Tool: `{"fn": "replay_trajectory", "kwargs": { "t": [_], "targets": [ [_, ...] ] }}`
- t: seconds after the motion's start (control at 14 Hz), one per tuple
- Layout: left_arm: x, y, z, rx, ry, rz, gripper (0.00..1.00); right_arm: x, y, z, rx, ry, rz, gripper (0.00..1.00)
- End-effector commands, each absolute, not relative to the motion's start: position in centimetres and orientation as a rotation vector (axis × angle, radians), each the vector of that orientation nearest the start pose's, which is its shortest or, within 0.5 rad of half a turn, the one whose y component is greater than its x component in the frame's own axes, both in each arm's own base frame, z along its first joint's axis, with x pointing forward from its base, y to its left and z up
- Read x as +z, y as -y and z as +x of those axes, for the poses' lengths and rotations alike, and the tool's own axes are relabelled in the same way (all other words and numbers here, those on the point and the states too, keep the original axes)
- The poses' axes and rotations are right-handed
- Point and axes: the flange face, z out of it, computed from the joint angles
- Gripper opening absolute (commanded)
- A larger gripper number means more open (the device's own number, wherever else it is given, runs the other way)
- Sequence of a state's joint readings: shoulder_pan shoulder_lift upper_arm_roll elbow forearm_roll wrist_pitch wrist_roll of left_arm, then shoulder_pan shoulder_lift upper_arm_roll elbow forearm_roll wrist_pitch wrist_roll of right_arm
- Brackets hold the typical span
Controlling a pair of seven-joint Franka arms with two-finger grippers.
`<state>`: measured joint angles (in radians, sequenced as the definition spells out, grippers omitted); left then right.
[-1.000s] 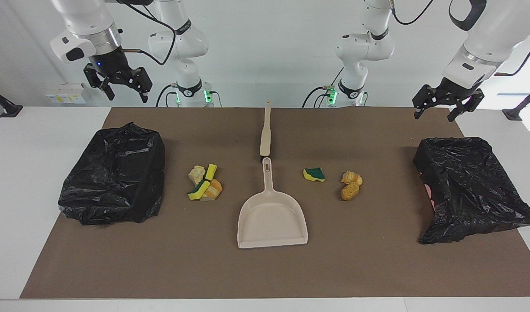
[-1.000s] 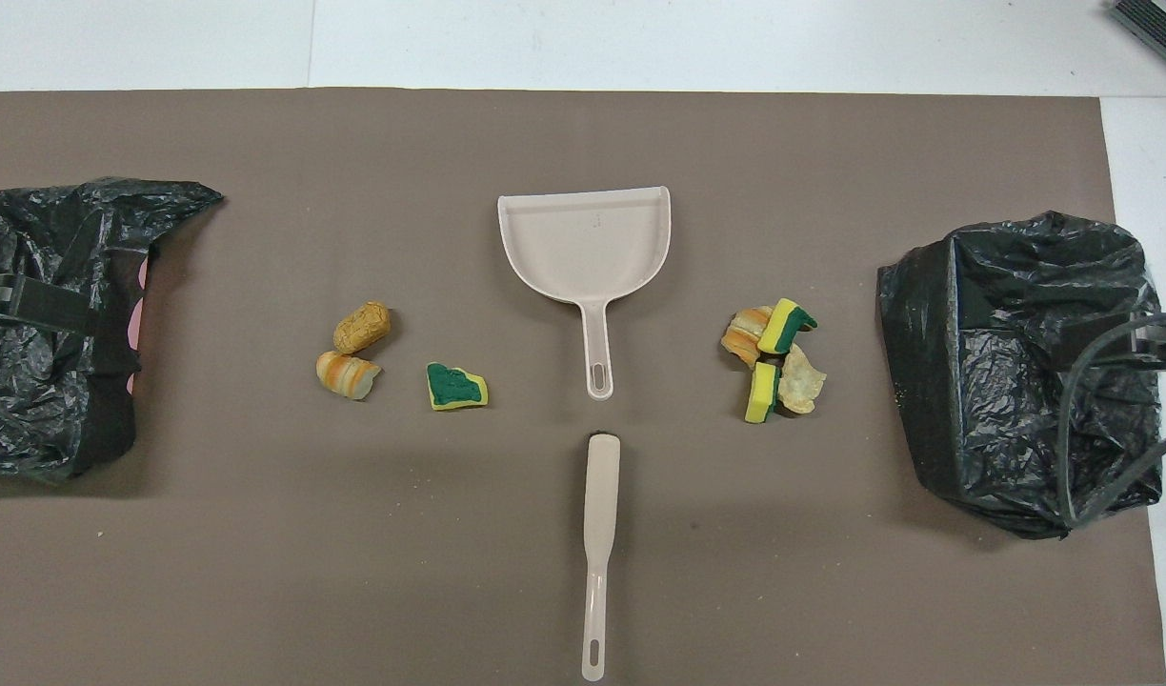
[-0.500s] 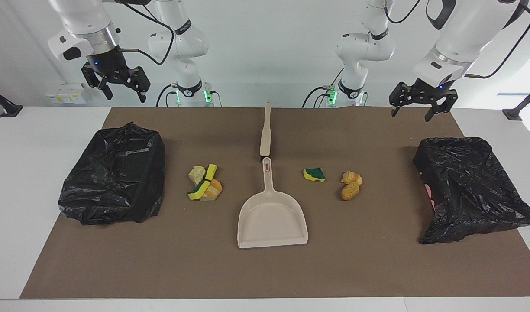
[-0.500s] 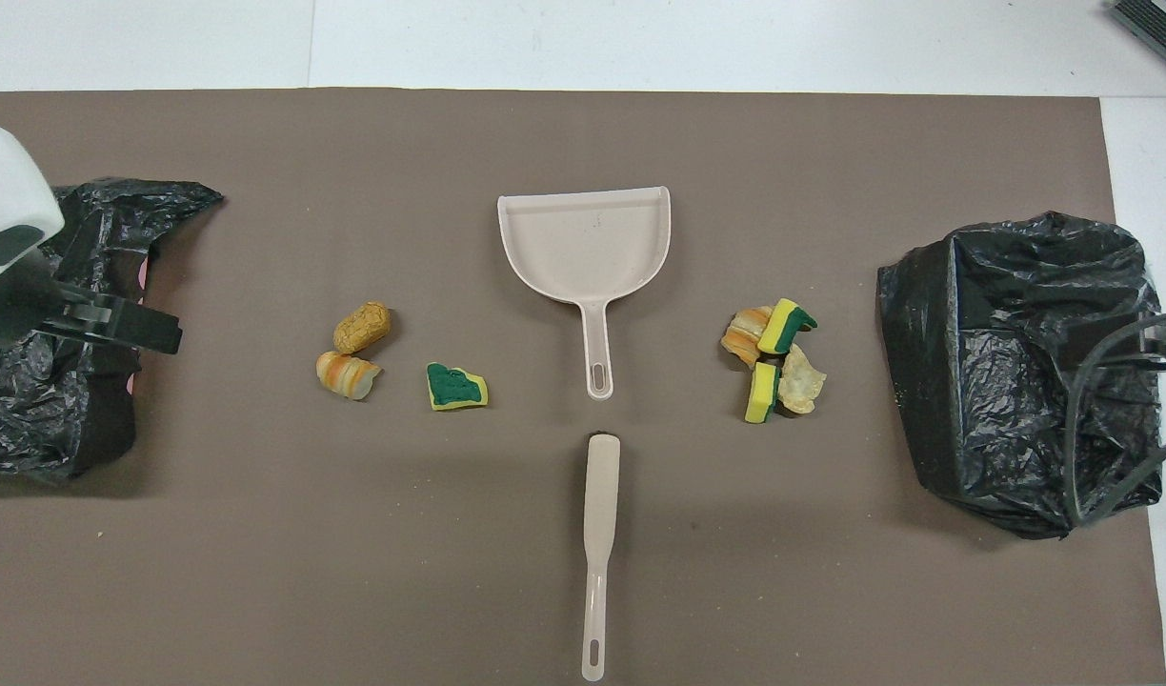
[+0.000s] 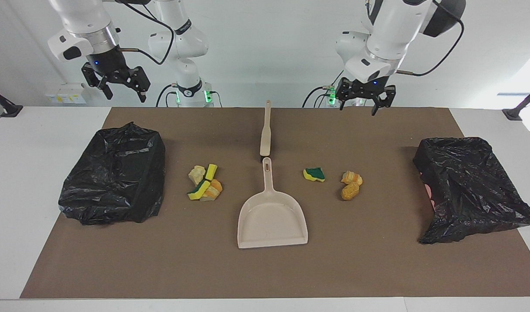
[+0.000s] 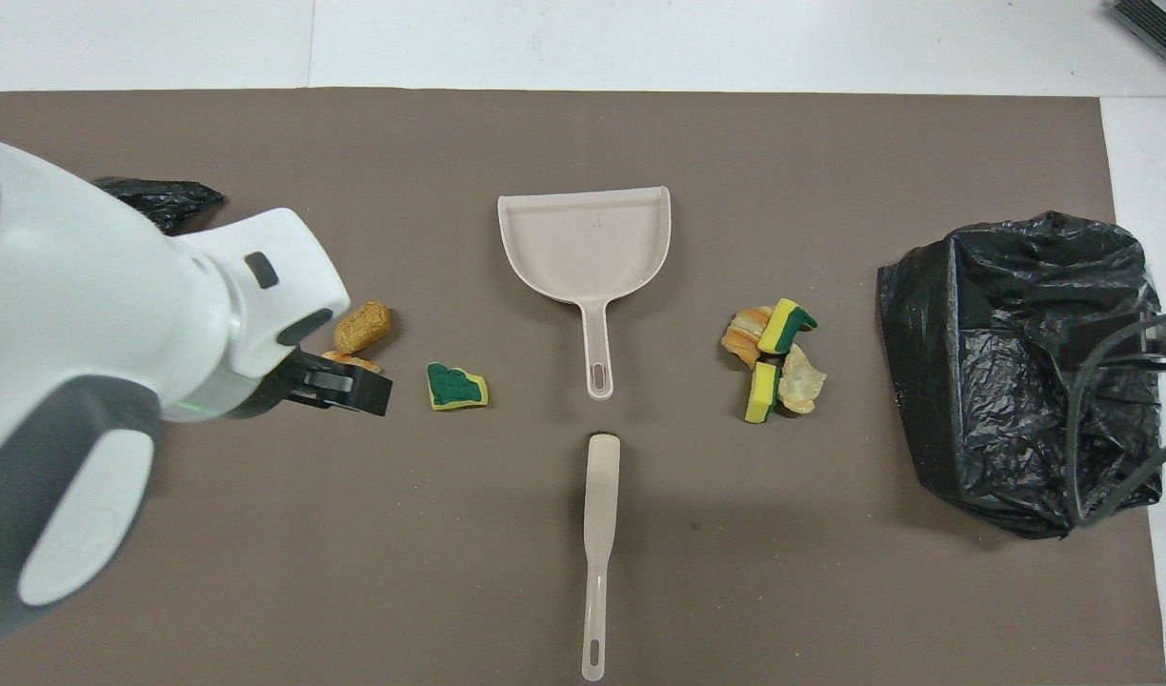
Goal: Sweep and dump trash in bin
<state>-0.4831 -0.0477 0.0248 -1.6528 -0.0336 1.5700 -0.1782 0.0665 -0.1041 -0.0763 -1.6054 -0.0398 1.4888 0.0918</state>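
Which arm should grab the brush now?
Probably the left. Its pincer hangs open and high over its own half of the mat, toward the brush. The right pincer waits open, high, above the bin at its own end. Neither touches anything.

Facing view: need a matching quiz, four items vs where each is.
1 dustpan
2 brush
3 left gripper
4 green-topped sponge piece

A raised in the air, toward the left arm's end
B table's middle, handle toward the robots
C between dustpan handle and orange chunks
D in line with the dustpan handle, nearer the robots

1-B, 2-D, 3-A, 4-C
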Motion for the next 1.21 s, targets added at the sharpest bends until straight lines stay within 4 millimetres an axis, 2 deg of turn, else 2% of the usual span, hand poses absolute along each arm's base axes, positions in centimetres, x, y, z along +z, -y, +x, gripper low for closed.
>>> {"fn": "replay_trajectory", "kwargs": {
  "t": [0.0,0.07,0.29,0.57,0.79,0.93,1.0,1.07,1.14],
  "targets": [
    [60.0,27.1,44.5,0.063,-0.421,-3.151,1.0,65.8,1.6,50.6,0.034,-0.141,-3.16,1.0],
    [59.7,29.1,42.8,0.075,-0.449,-3.143,1.0,65.8,1.6,50.5,0.041,-0.139,-3.16,1.0],
    [58.3,33.0,39.9,0.074,-0.475,-3.139,1.0,65.7,1.7,50.4,0.048,-0.142,-3.162,1.0],
    [55.1,37.3,36.6,0.064,-0.377,-3.15,1.0,65.7,1.7,50.4,0.051,-0.141,-3.16,1.0],
    [52.5,38.8,35.4,0.01,-0.371,-3.179,1.0,65.7,1.7,50.4,0.053,-0.141,-3.16,1.0],
    [50.7,39.7,35.1,0.04,-0.384,-3.159,1.0,65.6,1.7,50.4,0.058,-0.141,-3.16,1.0],
    [49.2,41.0,33.8,0.066,-0.402,-3.141,1.0,65.7,1.7,50.3,0.058,-0.142,-3.162,1.0],
    [47.4,41.4,33.6,0.069,-0.38,-3.14,1.0,65.7,1.7,50.3,0.058,-0.142,-3.162,1.0],
    [45.6,42.1,32.3,0.065,-0.379,-3.14,1.0,65.7,1.7,50.3,0.056,-0.141,-3.16,1.0]
  ]
}}
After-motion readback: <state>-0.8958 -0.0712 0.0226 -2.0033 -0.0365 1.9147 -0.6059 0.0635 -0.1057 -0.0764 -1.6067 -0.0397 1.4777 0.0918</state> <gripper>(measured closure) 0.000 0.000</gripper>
